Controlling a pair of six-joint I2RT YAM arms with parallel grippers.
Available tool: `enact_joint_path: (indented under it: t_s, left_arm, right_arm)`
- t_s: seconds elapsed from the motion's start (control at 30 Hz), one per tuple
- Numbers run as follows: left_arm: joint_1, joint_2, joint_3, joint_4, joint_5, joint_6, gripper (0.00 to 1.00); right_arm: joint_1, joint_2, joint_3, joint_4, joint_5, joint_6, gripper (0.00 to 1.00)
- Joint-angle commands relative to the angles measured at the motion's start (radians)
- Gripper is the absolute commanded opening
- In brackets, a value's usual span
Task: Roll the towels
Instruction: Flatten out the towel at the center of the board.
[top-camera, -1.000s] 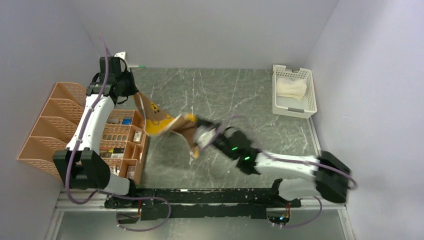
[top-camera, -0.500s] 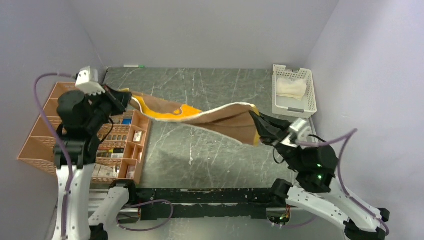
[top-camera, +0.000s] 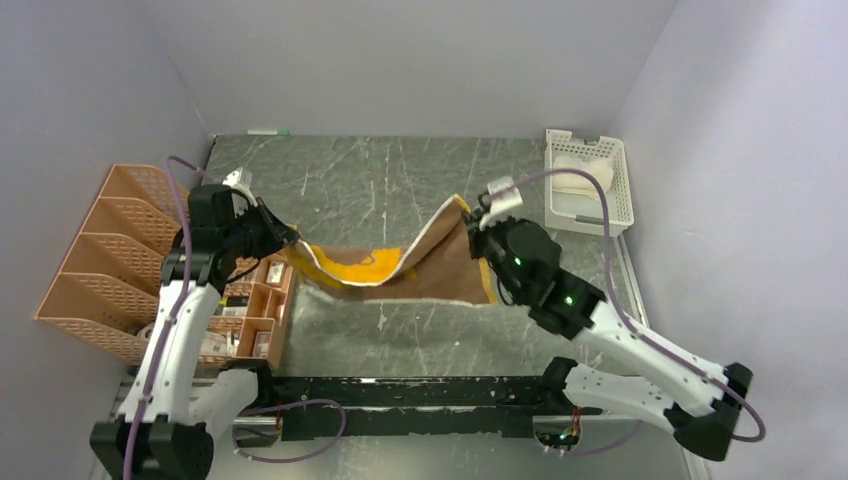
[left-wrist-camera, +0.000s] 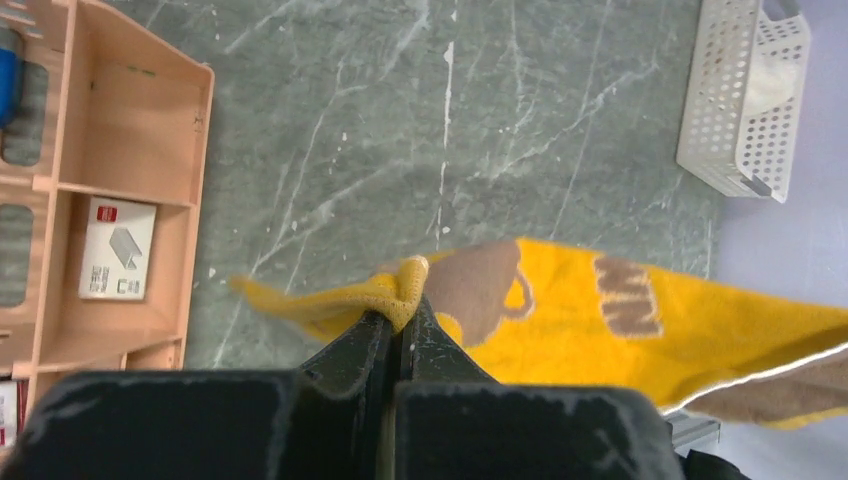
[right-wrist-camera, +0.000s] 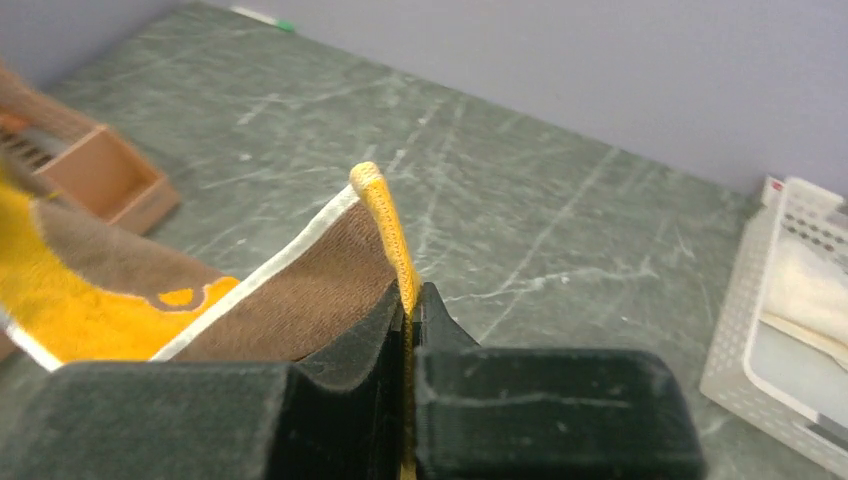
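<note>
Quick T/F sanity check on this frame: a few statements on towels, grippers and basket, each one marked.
1. The left gripper and the right gripper are each shut on an end of the brown-and-yellow towel. True.
2. That towel lies flat on the table. False: it hangs between the two grippers, sagging in the middle.
3. The cream towel lies in the white basket. True.
4. The basket stands on the table's left side. False: it is at the far right; the orange rack is on the left.
</note>
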Motion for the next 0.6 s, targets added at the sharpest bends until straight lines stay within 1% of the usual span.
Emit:
enact_joint_path:
  t_s: [0.0,0.1,0.13,0.2,0.3,0.4,0.5,0.57]
  left_arm:
    - [-0.017,0.126,0.060,0.134,0.029,0.005,0.07]
    - [-0.054,0.296,0.139,0.145,0.014,0.053,0.07]
    - [-0.063,0.355,0.172,0.136,0.005,0.071,0.07]
    - [-0.074,0.473,0.243,0.120,-0.005,0.102,0.07]
    - [-0.075,0.621,0.371,0.108,-0.047,0.129,0.07]
    - [-0.075,0.753,0.498,0.097,-0.066,0.139,0.07]
    - [-0.075,0.869,0.635,0.049,-0.072,0.150,0.07]
    - [-0.075,0.909,0.695,0.032,-0.077,0.150,0.07]
  right_arm:
    - [-0.206,0.167,0.135,-0.064,-0.078,0.137,0.00]
    - [-0.540,0.258,0.157,-0.055,-0.405,0.261,0.00]
    - [-0.627,0.286,0.160,-0.040,-0.487,0.291,0.00]
    - [-0.740,0.366,0.210,-0.037,-0.552,0.318,0.00]
    - [-0.836,0.504,0.315,-0.079,-0.595,0.316,0.00]
    - [-0.898,0.596,0.375,-0.059,-0.672,0.325,0.00]
    - [-0.906,0.663,0.432,-0.043,-0.699,0.321,0.00]
    - [-0.906,0.687,0.465,-0.047,-0.701,0.310,0.00]
